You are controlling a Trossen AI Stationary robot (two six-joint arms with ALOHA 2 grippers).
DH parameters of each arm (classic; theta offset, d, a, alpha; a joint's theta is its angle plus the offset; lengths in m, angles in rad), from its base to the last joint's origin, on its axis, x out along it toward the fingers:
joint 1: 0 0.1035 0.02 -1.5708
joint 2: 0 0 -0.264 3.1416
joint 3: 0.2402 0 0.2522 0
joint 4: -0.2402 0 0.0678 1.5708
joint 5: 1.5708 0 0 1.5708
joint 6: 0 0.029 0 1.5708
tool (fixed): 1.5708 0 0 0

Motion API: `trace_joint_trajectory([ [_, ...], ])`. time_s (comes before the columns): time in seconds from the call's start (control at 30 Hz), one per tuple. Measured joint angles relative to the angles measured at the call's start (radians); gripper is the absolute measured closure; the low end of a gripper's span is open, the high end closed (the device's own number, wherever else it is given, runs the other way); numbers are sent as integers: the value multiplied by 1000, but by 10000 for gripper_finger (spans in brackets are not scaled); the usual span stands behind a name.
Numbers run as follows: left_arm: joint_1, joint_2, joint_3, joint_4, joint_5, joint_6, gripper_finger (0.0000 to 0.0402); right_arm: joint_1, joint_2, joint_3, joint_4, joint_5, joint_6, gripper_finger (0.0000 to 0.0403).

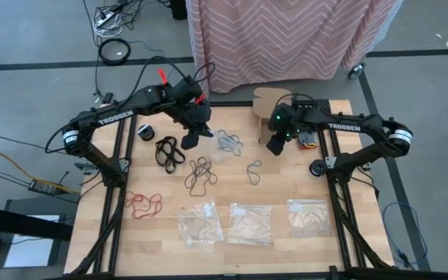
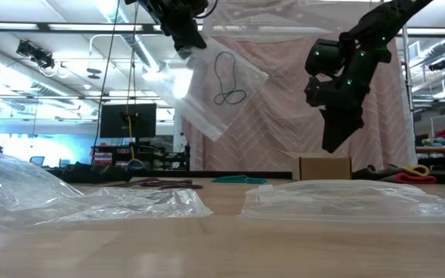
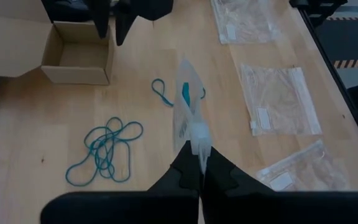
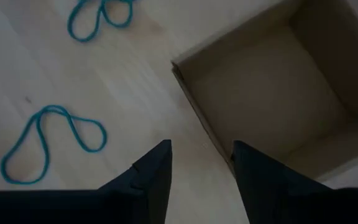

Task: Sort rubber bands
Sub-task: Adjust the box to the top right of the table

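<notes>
Table (image 1: pixel 286 194) — left fingers (image 3: pixel 194 163) pinching bag (image 3: pixel 187 106).

The cardboard box (image 4: pixel 272 93) runs off the right wrist view's edge, its far walls cut off

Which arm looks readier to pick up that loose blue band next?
The right. Its claw is part open and empty at the cardboard box's wall; the left claw is shut on a clear bag.

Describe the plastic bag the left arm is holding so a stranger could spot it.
Look above the middle of the wooden table, beside the cardboard box. The clear bag hangs from the left end effector, a teal band inside; the other three bags lie flat.
</notes>
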Motion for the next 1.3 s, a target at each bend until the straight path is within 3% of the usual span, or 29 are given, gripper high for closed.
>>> trace_joint_trajectory([
  [0.2,0,0,0,1,-1,-3,402,0,0,-52,52,11,53,260],
  [0.4,0,0,0,2,-4,-6,402,1,0,-89,72,-17,84,324],
  [0.53,0,0,0,2,-5,-13,402,-2,0,-91,79,-16,193,388],
  [0.6,0,0,0,2,-7,-20,402,7,0,-91,116,-2,242,396],
  [0.7,0,0,0,2,-8,-21,402,36,0,-70,155,55,278,401],
  [0.83,0,0,0,2,-8,-22,402,70,-1,-11,155,206,289,402],
  [1.07,0,0,0,1,-8,-21,402,26,-2,95,-124,429,302,403],
  [1.3,0,0,0,-1,-8,-13,402,-69,-11,107,-213,466,366,403],
])
